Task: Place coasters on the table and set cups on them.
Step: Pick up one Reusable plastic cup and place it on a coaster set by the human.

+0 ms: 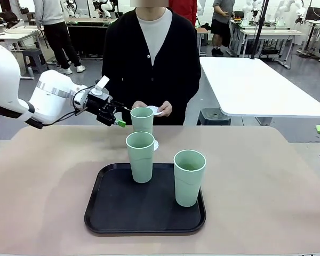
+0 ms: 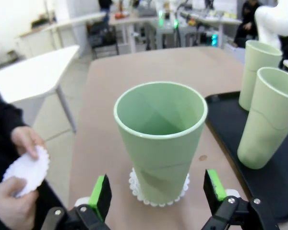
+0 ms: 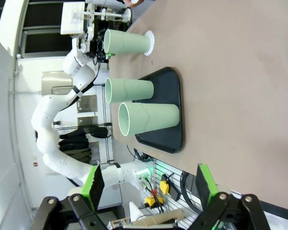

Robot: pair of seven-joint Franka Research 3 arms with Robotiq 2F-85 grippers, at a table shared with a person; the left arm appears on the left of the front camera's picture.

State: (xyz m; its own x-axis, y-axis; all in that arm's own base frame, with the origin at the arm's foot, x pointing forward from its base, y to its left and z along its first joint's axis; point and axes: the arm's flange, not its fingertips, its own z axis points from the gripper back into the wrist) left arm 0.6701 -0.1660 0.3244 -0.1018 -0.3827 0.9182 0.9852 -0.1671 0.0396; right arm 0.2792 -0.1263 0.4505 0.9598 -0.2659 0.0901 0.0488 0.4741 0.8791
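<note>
Left tool [image 1: 119, 116]: released, jaws spread wide, nothing gripped. It is held just beside the far cup [image 2: 161, 139], which is framed between the green pads [image 2: 102, 191] with no contact seen. That cup is set upright on a coaster [image 2: 156, 203] on the tabletop [image 1: 42, 186], just beyond the black tray [image 1: 112, 213]. A second cup [image 1: 141, 156] and a third cup [image 1: 189, 177] are seen upright on the tray. Another coaster [image 2: 26, 170] is held in the person's hands [image 2: 9, 206] at the far edge. Right tool [image 3: 150, 184]: released, empty, well apart at the right side.
</note>
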